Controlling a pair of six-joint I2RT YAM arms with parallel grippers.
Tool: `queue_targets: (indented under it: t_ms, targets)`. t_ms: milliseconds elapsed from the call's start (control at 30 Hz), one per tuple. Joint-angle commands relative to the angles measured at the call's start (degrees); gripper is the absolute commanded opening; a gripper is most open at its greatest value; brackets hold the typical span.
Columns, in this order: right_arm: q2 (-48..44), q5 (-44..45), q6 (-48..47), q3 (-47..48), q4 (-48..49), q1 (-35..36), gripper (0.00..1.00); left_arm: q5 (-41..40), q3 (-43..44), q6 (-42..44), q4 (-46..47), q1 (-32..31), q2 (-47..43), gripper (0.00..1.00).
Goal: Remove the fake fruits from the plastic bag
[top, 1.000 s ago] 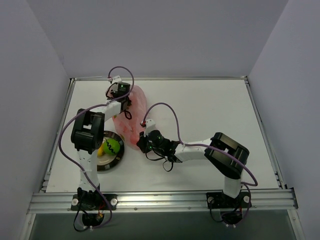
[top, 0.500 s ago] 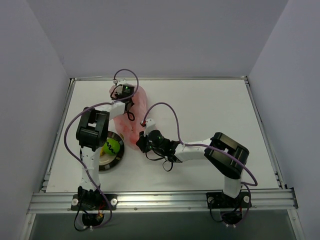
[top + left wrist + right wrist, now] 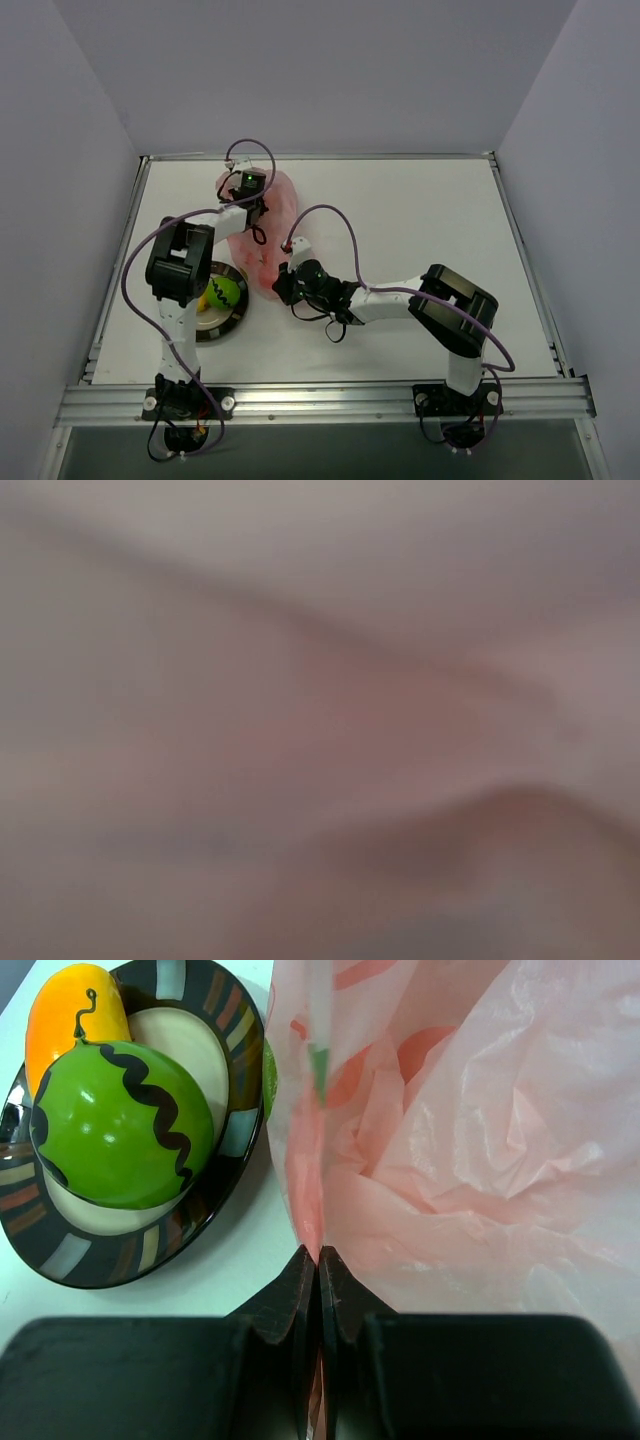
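Observation:
The pink plastic bag (image 3: 279, 200) lies in the back left part of the table, right of the plate. My right gripper (image 3: 281, 285) is shut on the bag's near edge, and the film (image 3: 480, 1160) is pinched between the fingertips (image 3: 318, 1256). Small red pieces (image 3: 262, 262) show through the film as red-orange patches (image 3: 425, 1050). The lime-green fruit with the zigzag mark (image 3: 120, 1125) and the orange-yellow fruit (image 3: 75, 1010) lie on the plate (image 3: 240, 1130). My left gripper (image 3: 250, 205) is at the bag's far end. Its wrist view shows only blurred pink film (image 3: 400, 700), and its fingers are hidden.
The dark-rimmed striped plate (image 3: 235, 318) sits at the near left, beside the left arm's base. Bare white table extends right of the bag. A raised frame runs along the table's edges, with grey walls beyond.
My left gripper has moved a little to the right at the bag's far end. My right gripper has held its place on the bag's near edge.

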Motion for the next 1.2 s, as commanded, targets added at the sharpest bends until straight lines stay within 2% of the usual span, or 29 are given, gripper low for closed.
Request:
queue_targets:
  t_ms: [0, 333, 533, 700, 833, 933, 1100, 1167]
  targets:
    - [-0.1, 1.8, -0.1, -0.1, 2.0, -0.9, 0.00, 5.5, -2.0, -2.3, 4.3, -0.1, -8.3, 0.02]
    - [-0.5, 1.3, 0.6, -0.1, 2.1, -3.8, 0.00, 15.7, -13.3, -9.5, 9.7, 0.0, -19.0, 0.02]
    - [-0.4, 0.4, 2.7, 0.0, 4.1, -6.0, 0.00, 26.2, -18.9, -15.9, 12.8, 0.0, -24.2, 0.02]
    - [-0.8, -0.3, 1.9, 3.7, 2.2, -7.1, 0.00, 33.0, -24.2, -21.4, 16.4, 0.5, -28.3, 0.02]
    - [-3.0, 0.5, 1.6, 3.2, 1.5, -7.8, 0.00, 36.5, -25.6, -22.4, 15.5, 1.4, -32.7, 0.02]
    - [-4.6, 0.4, 1.6, 1.4, 1.5, -8.5, 0.00, 37.1, -25.2, -21.3, 11.2, 1.9, -37.8, 0.02]
    - [-4.1, -0.5, 1.6, 1.5, 1.5, -9.8, 0.00, 36.4, -25.0, -19.1, 1.8, 2.0, -51.0, 0.02]
    - [-4.0, -0.7, 1.4, 2.0, 1.5, -10.0, 0.00, 32.9, -25.7, -17.5, -2.3, 2.5, -58.5, 0.02]
